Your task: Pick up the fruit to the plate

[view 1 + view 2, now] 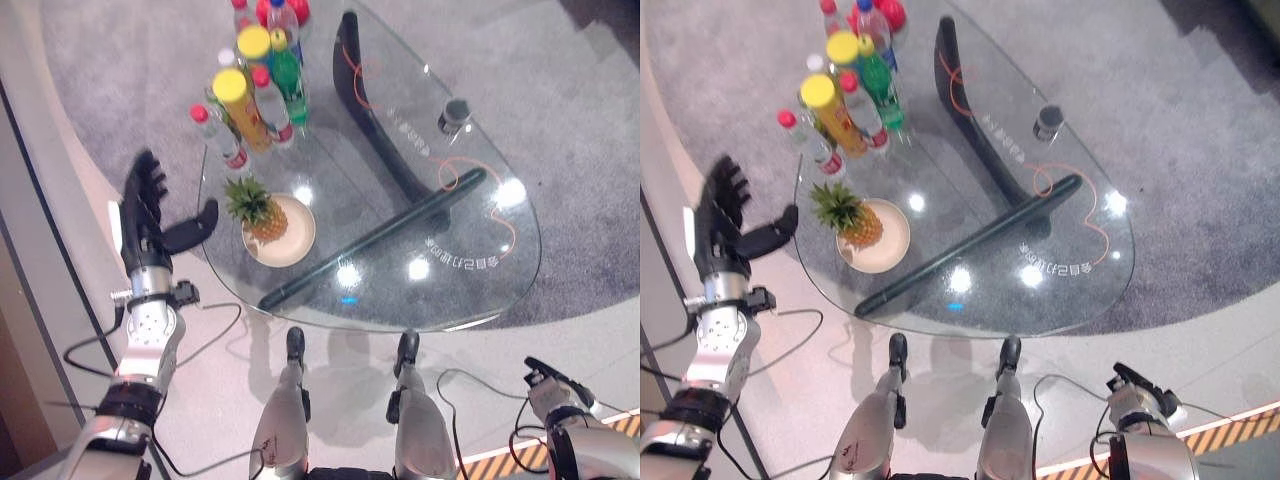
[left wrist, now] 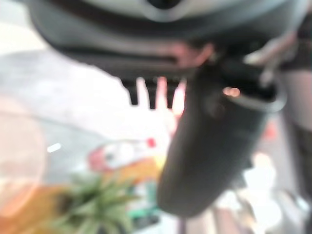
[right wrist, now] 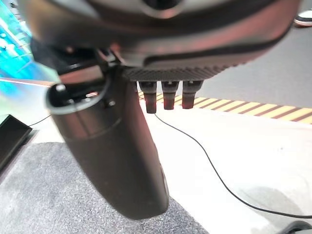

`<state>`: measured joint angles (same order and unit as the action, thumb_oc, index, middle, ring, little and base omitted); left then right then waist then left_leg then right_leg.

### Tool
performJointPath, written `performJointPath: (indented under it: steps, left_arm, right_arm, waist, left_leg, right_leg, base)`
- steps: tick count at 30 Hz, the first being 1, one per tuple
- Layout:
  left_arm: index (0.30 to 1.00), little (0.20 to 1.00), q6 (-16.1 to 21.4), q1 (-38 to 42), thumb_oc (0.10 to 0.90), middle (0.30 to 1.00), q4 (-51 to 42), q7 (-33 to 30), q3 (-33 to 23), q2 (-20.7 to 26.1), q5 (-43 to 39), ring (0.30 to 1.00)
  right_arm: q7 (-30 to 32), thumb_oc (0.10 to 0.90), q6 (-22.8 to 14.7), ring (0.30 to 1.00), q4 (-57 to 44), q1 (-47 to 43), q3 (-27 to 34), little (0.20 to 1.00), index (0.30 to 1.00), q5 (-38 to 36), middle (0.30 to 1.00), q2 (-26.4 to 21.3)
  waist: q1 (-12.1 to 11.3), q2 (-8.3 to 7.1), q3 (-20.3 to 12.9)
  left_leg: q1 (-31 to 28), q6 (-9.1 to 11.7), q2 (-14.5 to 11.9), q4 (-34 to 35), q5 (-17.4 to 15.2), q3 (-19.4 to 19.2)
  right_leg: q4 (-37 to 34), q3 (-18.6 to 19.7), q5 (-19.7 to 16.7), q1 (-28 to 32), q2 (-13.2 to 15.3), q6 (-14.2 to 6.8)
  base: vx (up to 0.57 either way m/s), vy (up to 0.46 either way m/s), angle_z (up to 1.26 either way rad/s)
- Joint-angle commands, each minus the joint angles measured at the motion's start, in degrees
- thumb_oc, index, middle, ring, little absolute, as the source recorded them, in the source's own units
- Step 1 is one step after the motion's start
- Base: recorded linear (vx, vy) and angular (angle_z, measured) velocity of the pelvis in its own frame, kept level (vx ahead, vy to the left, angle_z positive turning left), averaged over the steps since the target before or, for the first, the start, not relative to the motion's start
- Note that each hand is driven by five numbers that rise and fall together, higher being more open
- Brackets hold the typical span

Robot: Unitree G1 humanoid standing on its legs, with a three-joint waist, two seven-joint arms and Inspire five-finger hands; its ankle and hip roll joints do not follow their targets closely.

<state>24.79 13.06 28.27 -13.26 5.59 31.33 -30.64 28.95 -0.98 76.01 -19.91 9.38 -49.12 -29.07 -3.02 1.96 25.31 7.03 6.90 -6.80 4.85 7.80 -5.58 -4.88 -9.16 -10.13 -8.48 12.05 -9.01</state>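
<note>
Just off the left edge of the glass table (image 1: 470, 270), the left hand (image 1: 150, 215) hangs in the air, fingers straight and spread, thumb stuck out toward the table, nothing in it. Past the thumb tip, near but apart from it, sits the pineapple (image 1: 258, 210), upright on the plate (image 1: 295, 245), leafy crown on the side toward the bottles; fruit already on plate, not touched by the hand. Plate is tan, round, on the glass close to the table's left rim, just beyond the hand's thumb. Ahead of the fingertips and a bit to the table side stands a bunch of bottles (image 1: 275, 85): red-capped clear ones, a green one, plus two tall cans with yellow lids (image 1: 240, 105), all upright and packed close, well apart from the hand. Left wrist view shows the thumb (image 2: 209, 146) big in front, fingers (image 2: 156, 92) straight behind it, and the pineapple crown (image 2: 97, 209) blurred below, bottles behind it. Farther across the table from the hand, a small dark cup (image 1: 455, 112) stands near the far rim, with an orange cord (image 1: 465, 185) looping on the glass. Right hand (image 3: 165, 92) is low at the robot's right side over the floor, well away from the table; its wrist view shows fingers straight, thumb relaxed, holding nothing, a yellow-black striped strip (image 3: 253, 109) on the floor beyond.
</note>
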Motion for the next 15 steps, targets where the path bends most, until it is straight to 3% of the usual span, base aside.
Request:
performJointPath:
  steps: [1,3,6,7,15]
  left_arm:
    - [0.9,0.9,1.3,-1.1,0.8,0.9,5.1,6.0,-3.4,-0.5,-1.3,0.9]
    - [0.9,0.9,-1.7,-3.6,0.8,0.9,11.2,7.5,-3.2,-1.1,1.9,0.9]
    - [0.9,0.9,-3.6,-5.1,0.8,0.9,18.4,9.8,-3.6,-1.9,3.9,0.9]
    - [0.9,0.9,-6.0,-6.7,0.8,0.9,23.7,12.7,-4.3,-3.0,4.6,0.9]
    - [0.9,0.9,-12.1,-9.7,0.8,0.9,41.5,18.3,-4.0,-6.5,12.3,0.9]
  right_arm:
    - [-2.2,0.8,0.6,0.9,1.1,7.0,0.1,0.9,0.9,3.2,0.9,-2.3]
    - [-7.0,0.8,4.4,0.9,2.2,8.9,0.2,0.9,0.9,4.8,0.9,-2.2]
    - [-9.9,0.8,6.5,0.9,4.0,10.5,-0.2,0.9,0.9,7.8,0.9,-2.3]
    - [-13.8,0.8,8.2,0.9,5.1,12.4,-0.4,0.9,0.9,11.9,0.9,-1.8]
    - [-23.7,0.8,13.5,0.9,8.6,14.9,-3.5,0.9,0.9,18.8,0.9,1.7]
  waist:
    - [0.0,-1.72,-9.2]
    - [0.2,-1.68,-11.9]
    - [0.6,-1.66,-14.5]
    - [1.0,-1.6,-16.8]
    - [2.3,-1.57,-19.8]
  left_leg:
    - [0.2,-0.2,0.7,-4.1,-5.8,-0.9]
    - [-2.2,-0.3,0.4,-3.8,-6.0,-1.5]
    - [-4.9,-0.4,-0.1,-3.2,-6.1,-2.1]
    - [-7.1,-0.5,-0.3,-2.6,-6.3,-2.5]
    - [-11.7,-0.6,-0.8,-0.8,-6.9,-2.2]
  right_leg:
    - [2.2,-0.8,3.9,2.1,1.3,-1.6]
    - [1.6,-1.0,3.7,4.2,1.4,-1.7]
    - [1.3,-0.8,3.7,6.3,1.2,-1.7]
    - [0.8,-0.5,3.8,7.9,1.0,-1.8]
    - [1.2,0.5,5.5,11.6,0.2,-1.5]
  base:
    - [0.19,0.015,-0.03]
    - [0.24,0.028,-0.04]
    - [0.21,0.034,-0.06]
    - [0.28,0.053,-0.03]
    - [0.1,0.032,-0.01]
